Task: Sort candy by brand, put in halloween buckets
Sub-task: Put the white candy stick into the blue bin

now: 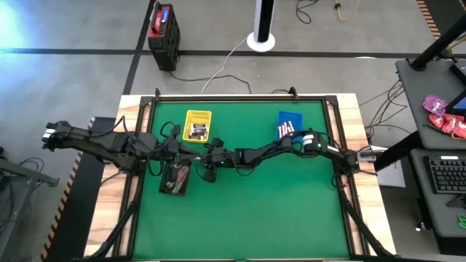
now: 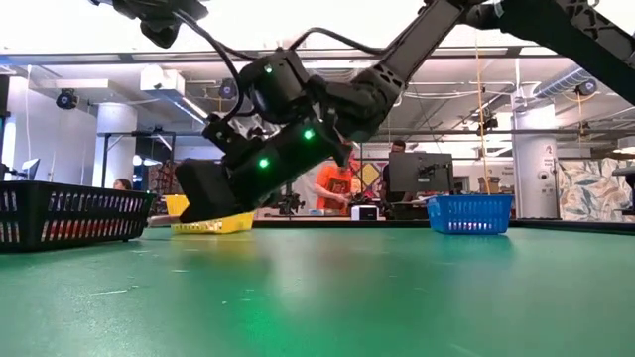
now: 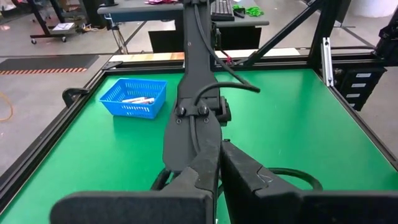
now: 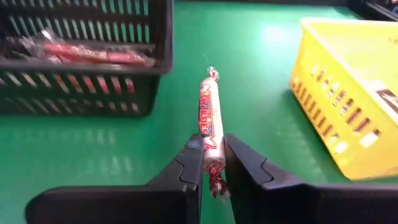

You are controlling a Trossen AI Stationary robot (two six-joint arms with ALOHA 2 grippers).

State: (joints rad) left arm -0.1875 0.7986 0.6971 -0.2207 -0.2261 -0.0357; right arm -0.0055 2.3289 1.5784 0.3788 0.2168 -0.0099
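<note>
Holding one small wrapped candy (image 4: 211, 127), the right gripper (image 4: 213, 163) has its two dark fingers clamped on the sweet's lower end. This candy is a slim roll in a whitish wrapper with reddish lettering, and it sticks out forward past the fingertips, above the green table (image 1: 291, 204). It lies between the black bin (image 4: 81, 56) and the yellow bin (image 4: 348, 93), touching neither. Inside the black bin are reddish-pink wrapped candies (image 4: 93, 53). From above, the right gripper sits near the middle of the table, just beside the black bin (image 1: 175, 177) and in front of the yellow bin (image 1: 197, 125), which holds some dark-wrapped pieces. The blue bin (image 1: 289, 125) stands well apart toward the right side of the table's far edge and holds whitish candies (image 3: 138, 99). The right arm (image 1: 291, 145) reaches across from the right, passing close by the blue bin. The left gripper (image 3: 219, 174) has its fingers pressed together, holding nothing, and hovers close to the black bin and next to the right gripper. In the level view, people show in the room beyond the table.
</note>
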